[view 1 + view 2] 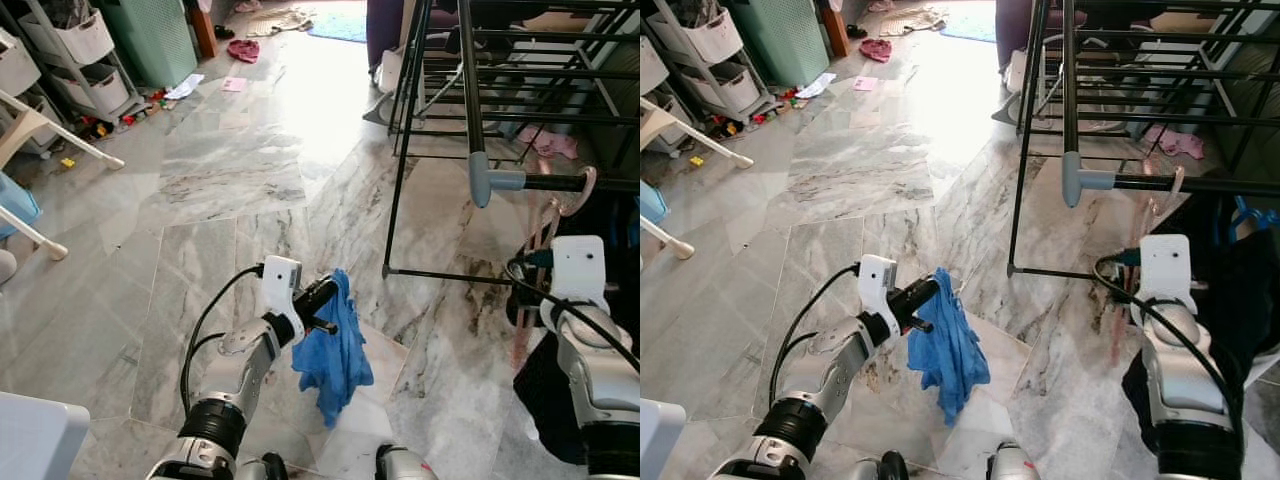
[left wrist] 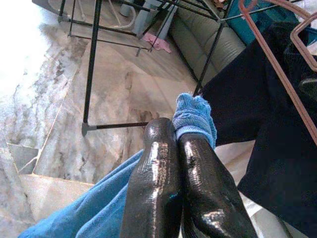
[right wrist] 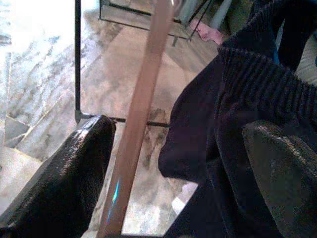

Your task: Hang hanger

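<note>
A pink hanger (image 1: 537, 270) hangs by its hook from the black rod of the drying rack (image 1: 470, 70), beside the grey joint (image 1: 487, 180). A dark garment (image 1: 545, 385) droops beneath it. My right gripper (image 3: 183, 131) is open; the hanger's pink bar (image 3: 141, 114) runs between its fingers and the dark knit garment (image 3: 237, 99) lies against one finger. Its wrist (image 1: 580, 265) sits just below the rod. My left gripper (image 1: 325, 292) is shut on a blue cloth (image 1: 335, 355), held high over the marble floor to the left of the rack. The cloth's corner (image 2: 193, 114) pokes out past the fingertips.
The rack's black leg and foot bar (image 1: 440, 272) stand between my arms. Pink cloth (image 1: 548, 145) lies under the rack. White shelving with bins (image 1: 80, 50), a green hamper (image 1: 155, 35) and scattered clothes (image 1: 243, 48) line the far left. A white object (image 1: 35, 435) sits near left.
</note>
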`<state>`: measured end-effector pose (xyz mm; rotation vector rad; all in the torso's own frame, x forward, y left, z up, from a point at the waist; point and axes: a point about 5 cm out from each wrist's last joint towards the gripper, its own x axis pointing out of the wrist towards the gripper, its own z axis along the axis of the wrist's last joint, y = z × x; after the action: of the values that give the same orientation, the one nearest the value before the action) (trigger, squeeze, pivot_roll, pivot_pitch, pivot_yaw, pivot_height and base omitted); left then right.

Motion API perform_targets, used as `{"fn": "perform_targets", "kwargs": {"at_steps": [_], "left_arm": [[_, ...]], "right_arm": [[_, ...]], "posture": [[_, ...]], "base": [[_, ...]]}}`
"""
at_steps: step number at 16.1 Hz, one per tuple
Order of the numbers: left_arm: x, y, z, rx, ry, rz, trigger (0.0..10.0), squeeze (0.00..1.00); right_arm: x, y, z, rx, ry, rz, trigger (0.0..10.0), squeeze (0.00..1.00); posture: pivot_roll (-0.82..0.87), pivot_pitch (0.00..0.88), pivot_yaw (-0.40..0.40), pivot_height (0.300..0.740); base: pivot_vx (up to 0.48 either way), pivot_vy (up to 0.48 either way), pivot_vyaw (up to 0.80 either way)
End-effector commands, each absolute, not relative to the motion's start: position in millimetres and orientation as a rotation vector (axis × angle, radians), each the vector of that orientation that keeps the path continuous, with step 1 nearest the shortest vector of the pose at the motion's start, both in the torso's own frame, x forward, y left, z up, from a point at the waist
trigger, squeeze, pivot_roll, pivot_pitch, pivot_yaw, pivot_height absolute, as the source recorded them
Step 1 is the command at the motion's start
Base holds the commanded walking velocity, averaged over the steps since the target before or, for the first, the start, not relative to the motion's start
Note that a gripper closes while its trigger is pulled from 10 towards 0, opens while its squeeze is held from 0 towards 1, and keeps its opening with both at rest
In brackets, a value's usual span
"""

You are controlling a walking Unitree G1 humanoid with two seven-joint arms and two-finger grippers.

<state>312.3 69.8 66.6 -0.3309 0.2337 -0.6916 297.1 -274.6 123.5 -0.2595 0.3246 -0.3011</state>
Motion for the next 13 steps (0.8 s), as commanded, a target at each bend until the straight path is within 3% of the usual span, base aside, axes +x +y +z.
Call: {"fn": "perform_targets", "kwargs": {"at_steps": [1, 4, 5, 6, 7, 8, 13], "left_arm": [[313, 71, 67, -0.320, 0.239, -0.693, 10.0, 0.00], [313, 71, 67, -0.316, 0.241, -0.695, 10.0, 0.00], [313, 71, 67, -0.314, 0.243, -0.697, 10.0, 0.00], [313, 71, 67, -0.313, 0.244, -0.697, 10.0, 0.00], [313, 71, 67, -0.312, 0.245, -0.697, 10.0, 0.00], [313, 71, 67, -0.313, 0.244, -0.696, 10.0, 0.00], [312, 72, 67, -0.320, 0.239, -0.688, 10.0, 0.00]], "right_arm": [[292, -278, 127, -0.269, 0.324, -0.329, 10.0, 0.89], [290, -276, 126, -0.239, 0.319, -0.309, 10.0, 0.82], [291, -272, 127, -0.231, 0.312, -0.284, 10.0, 0.69], [293, -268, 127, -0.229, 0.312, -0.264, 10.0, 0.35], [295, -266, 128, -0.229, 0.311, -0.252, 10.0, 0.20], [296, -264, 130, -0.231, 0.306, -0.240, 10.0, 0.13], [295, -264, 142, -0.313, 0.253, -0.313, 10.0, 0.13]], "posture": [[-0.29, 0.180, 0.091, 0.740], [-0.29, 0.182, 0.094, 0.740], [-0.29, 0.182, 0.094, 0.740], [-0.29, 0.182, 0.094, 0.740], [-0.29, 0.182, 0.094, 0.740], [-0.29, 0.182, 0.094, 0.740], [-0.28, 0.183, 0.090, 0.740]], "base": [[0.000, 0.000, 0.00], [0.000, 0.000, 0.00], [0.000, 0.000, 0.00], [0.000, 0.000, 0.00], [0.000, 0.000, 0.00], [0.000, 0.000, 0.00], [0.000, 0.000, 0.00]]}}
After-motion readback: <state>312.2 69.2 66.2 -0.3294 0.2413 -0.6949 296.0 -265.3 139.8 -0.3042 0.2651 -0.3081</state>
